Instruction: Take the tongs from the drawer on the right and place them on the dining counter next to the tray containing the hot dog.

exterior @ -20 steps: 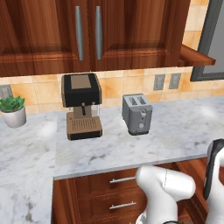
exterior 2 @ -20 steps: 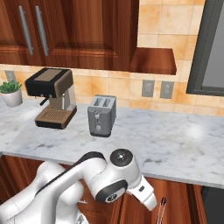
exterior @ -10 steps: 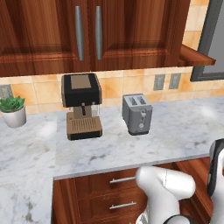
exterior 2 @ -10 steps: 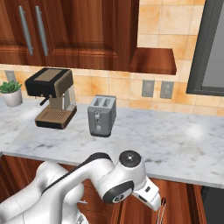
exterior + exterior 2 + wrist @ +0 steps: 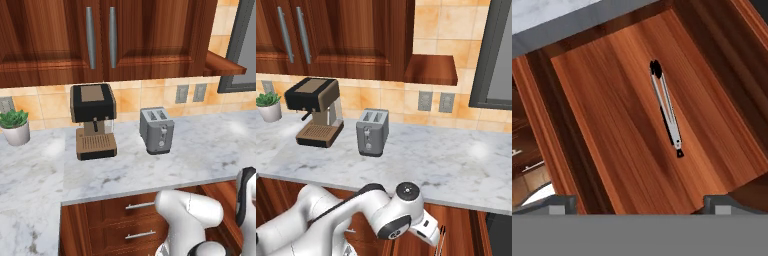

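Drawer (image 5: 637, 135) open; tongs (image 5: 666, 107) flat on its wooden floor, slightly right of centre. Gripper (image 5: 639, 200) above, jaws fully spread, empty. Risk: thin, slanted tongs could slip aside unless jaws straddle them squarely

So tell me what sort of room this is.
A home kitchen, rendered: a coffee machine and a toaster stand on a marble counter under wood wall cabinets, and tongs lie in an open drawer.
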